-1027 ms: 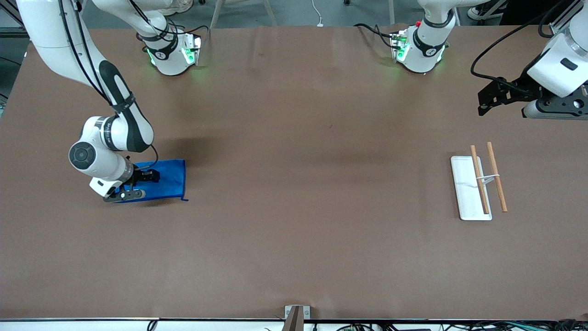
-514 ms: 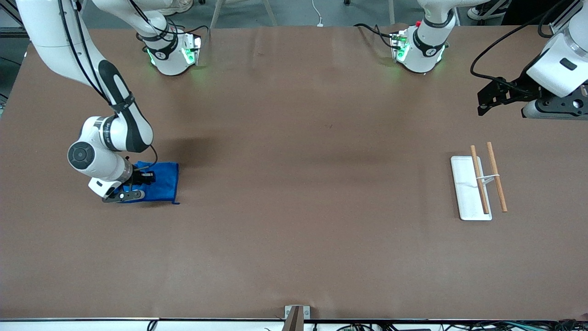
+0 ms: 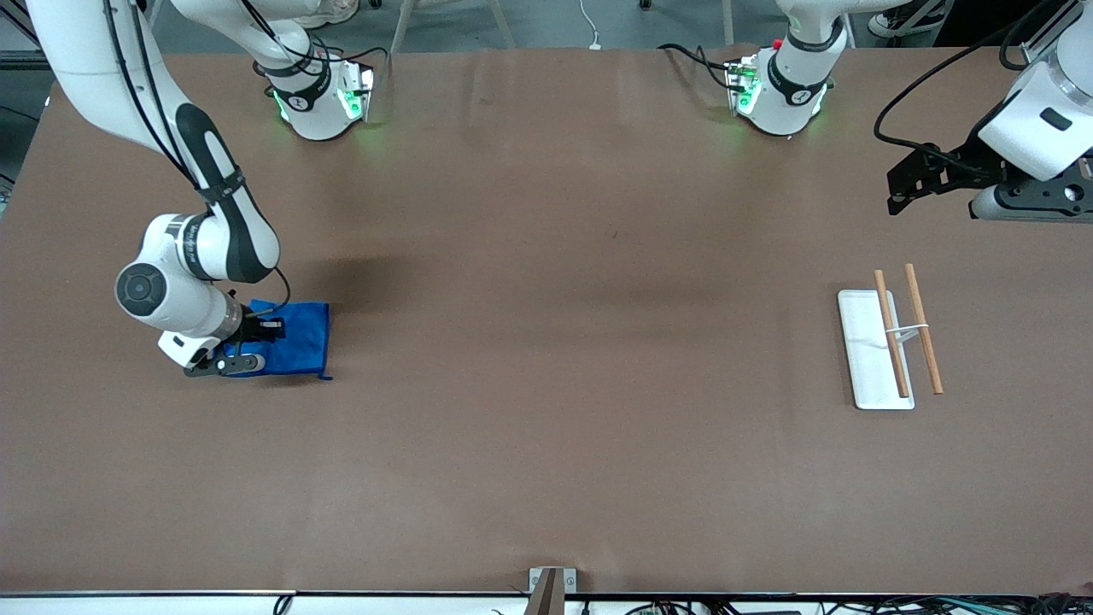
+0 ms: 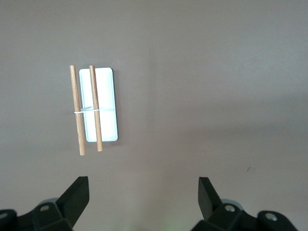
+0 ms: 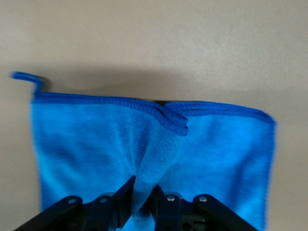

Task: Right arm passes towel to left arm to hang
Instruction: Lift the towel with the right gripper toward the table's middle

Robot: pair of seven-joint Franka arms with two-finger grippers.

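Broad bare bench (image 3: pixel 564 342) between the towel (image 3: pixel 299 342) at the right arm's end and the rack (image 3: pixel 888 342) at the left arm's end. Only obstacles: right gripper (image 3: pixel 256 329) pinching a raised fold of towel, and the rack's two wooden rails (image 4: pixel 86 110) below the wide-open left gripper (image 4: pixel 143 196).

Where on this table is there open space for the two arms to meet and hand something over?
The wide bare stretch of table between the towel and the rack. It is crowded only at the ends: the right gripper pinches the towel; the left gripper hangs open above the table near the rack.
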